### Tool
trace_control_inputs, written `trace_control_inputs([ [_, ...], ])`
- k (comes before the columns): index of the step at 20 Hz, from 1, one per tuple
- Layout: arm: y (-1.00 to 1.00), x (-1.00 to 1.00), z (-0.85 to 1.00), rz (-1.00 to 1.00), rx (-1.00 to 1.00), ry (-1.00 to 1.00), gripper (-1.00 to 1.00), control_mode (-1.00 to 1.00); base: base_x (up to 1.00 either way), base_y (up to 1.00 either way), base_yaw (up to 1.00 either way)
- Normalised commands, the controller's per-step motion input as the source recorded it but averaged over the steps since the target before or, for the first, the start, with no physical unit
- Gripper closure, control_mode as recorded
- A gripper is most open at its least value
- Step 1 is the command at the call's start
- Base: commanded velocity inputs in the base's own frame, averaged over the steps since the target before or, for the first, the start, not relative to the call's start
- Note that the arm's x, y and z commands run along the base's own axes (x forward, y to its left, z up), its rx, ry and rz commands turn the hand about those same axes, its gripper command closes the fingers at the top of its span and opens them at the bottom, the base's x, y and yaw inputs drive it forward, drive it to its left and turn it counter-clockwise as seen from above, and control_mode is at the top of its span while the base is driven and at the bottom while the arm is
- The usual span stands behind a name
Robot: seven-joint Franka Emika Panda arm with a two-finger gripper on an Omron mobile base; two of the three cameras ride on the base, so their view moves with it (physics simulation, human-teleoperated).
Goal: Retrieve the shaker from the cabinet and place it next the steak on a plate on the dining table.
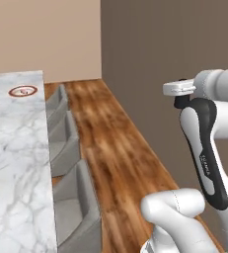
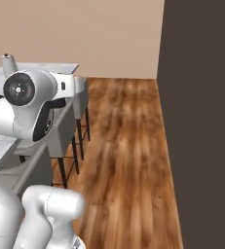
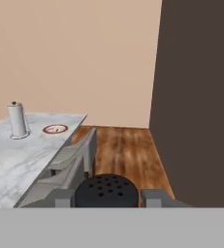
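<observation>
pincer [image 3: 107, 197] pinching the shaker [image 3: 106, 191], plate [image 3: 55, 129] far off on dining table [image 3: 16, 160]

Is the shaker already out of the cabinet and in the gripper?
Yes, held: in the hand view the black shaker sits clamped between the gripper fingertips, its perforated top facing the camera, away from any shelf.

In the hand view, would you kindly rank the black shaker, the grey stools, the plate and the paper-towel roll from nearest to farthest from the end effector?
1. Black perforated cylindrical shaker, between the fingers.
2. Grey stools, left of centre.
3. Red-rimmed white plate and grey paper-towel roll, far left on the marble: too close to call.
</observation>
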Motion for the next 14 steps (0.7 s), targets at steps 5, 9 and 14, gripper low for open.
trace_control_inputs([
  [5,0.0,0.0,0.0,0.0,0.0,0.0,1.0,1.0,1.0,-0.11,0.0],
  [9,0.0,0.0,0.0,0.0,0.0,0.0,1.0,1.0,1.0,-0.06,0.0],
  [14,0.0,0.0,0.0,0.0,0.0,0.0,1.0,1.0,1.0,-0.09,0.02],
])
